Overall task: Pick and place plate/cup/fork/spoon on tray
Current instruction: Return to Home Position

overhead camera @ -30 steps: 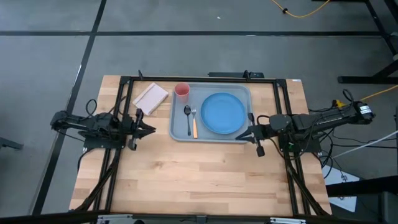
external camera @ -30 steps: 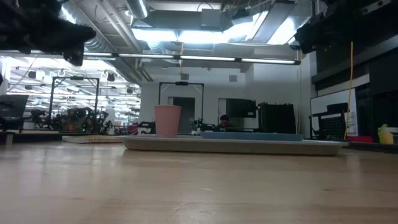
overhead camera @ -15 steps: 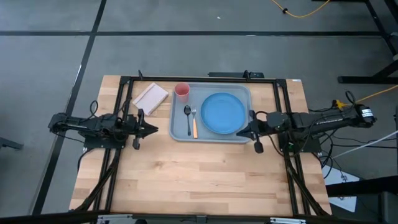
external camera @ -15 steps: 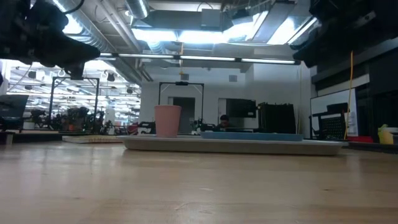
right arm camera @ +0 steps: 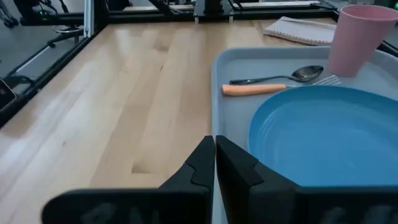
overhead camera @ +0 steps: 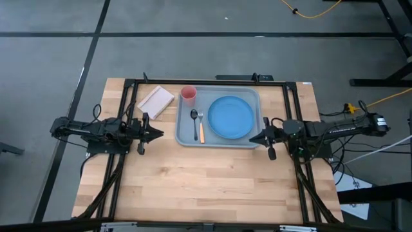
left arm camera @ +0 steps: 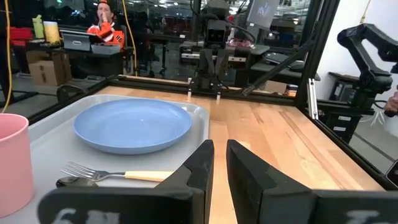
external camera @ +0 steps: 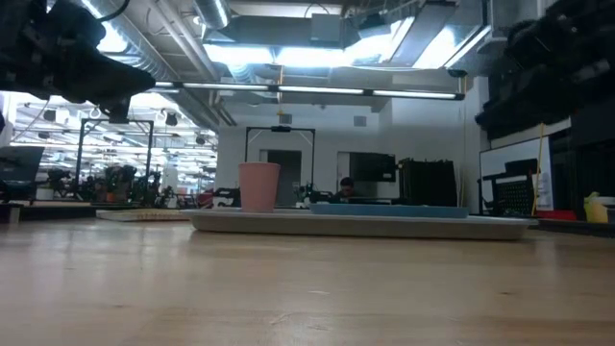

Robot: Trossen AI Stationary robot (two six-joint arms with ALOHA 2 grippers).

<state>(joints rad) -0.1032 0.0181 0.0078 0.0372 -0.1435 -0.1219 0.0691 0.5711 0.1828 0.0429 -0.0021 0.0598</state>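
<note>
High view: tray lies between both closed tools.

i see tray at table's far centre | on it: plate right, fork and spoon side by side left, cup far-left corner | pad left of tray

Left gripper nearly closed, w/ plate, fork & cup on tray.
</note>
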